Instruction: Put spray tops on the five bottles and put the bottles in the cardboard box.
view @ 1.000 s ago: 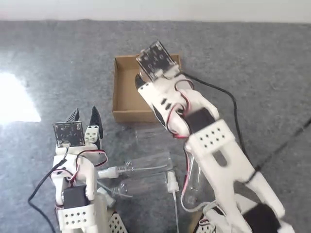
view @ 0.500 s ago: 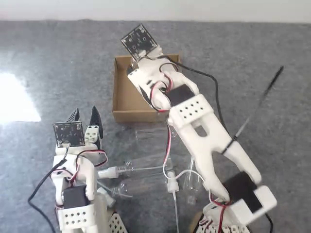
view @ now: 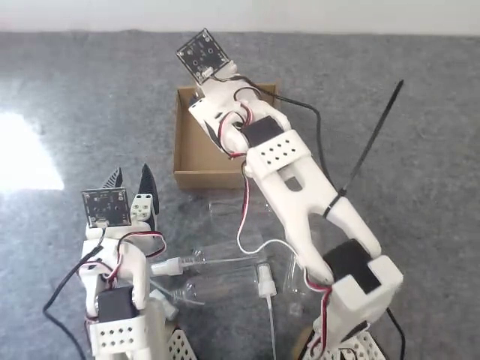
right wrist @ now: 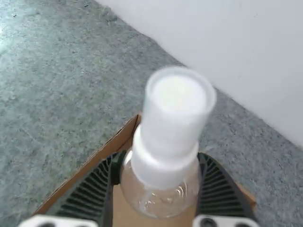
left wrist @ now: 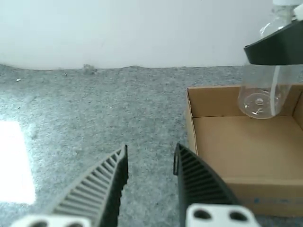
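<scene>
My right gripper (right wrist: 157, 201) is shut on a clear bottle (right wrist: 163, 189) that wears a white spray top (right wrist: 176, 111). It holds the bottle upright above the far left corner of the cardboard box (view: 192, 154). In the left wrist view the same bottle (left wrist: 259, 94) hangs over the box (left wrist: 246, 146), and nothing lies on the part of the box floor that is in view. My left gripper (left wrist: 150, 172) stands open and holds nothing, low over the table to the left of the box. Several clear bottles (view: 225, 256) lie on the table in front of the arms.
A loose spray top (view: 264, 280) with its long tube lies between the lying bottles. One lying bottle has a white spray head (view: 169, 264) by the left arm's base. Grey carpet (view: 67, 97) stretches left of the box, and a white wall (left wrist: 118, 28) stands behind it.
The right arm has swung left and farther out over the box, carrying the bottle toward the far left corner. The left arm has not moved.
</scene>
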You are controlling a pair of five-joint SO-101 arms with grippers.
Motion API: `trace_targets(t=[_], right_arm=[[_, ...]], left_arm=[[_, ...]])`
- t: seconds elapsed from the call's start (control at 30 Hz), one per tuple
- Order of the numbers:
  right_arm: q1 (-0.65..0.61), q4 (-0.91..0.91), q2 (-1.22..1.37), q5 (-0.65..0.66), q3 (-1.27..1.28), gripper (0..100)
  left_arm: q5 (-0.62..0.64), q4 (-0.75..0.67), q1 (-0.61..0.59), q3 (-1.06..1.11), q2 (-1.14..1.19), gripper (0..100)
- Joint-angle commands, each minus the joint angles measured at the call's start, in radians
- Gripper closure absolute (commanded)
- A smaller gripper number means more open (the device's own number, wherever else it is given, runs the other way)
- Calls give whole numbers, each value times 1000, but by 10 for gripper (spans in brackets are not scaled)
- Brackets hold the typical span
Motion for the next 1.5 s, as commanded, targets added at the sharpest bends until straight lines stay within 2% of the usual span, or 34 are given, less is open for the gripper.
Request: trace_targets(t=[0.0,0.17,1.1,1.27,1.47], right_arm=[[4,-25,13,-55,-114,887],[5,-25,107,-110,-222,887],[-5,-24,570,-117,-647,887],[1,-24,624,-224,-690,884],[-1,-25,644,-224,-690,883]], left_arm=[[-8,-14,-2,-7,-15,848],[-8,-14,0,-7,-15,848],[-8,-14,3,-7,-15,848],[-8,-14,3,-7,-15,848],[-8,-14,3,-7,-15,848]])
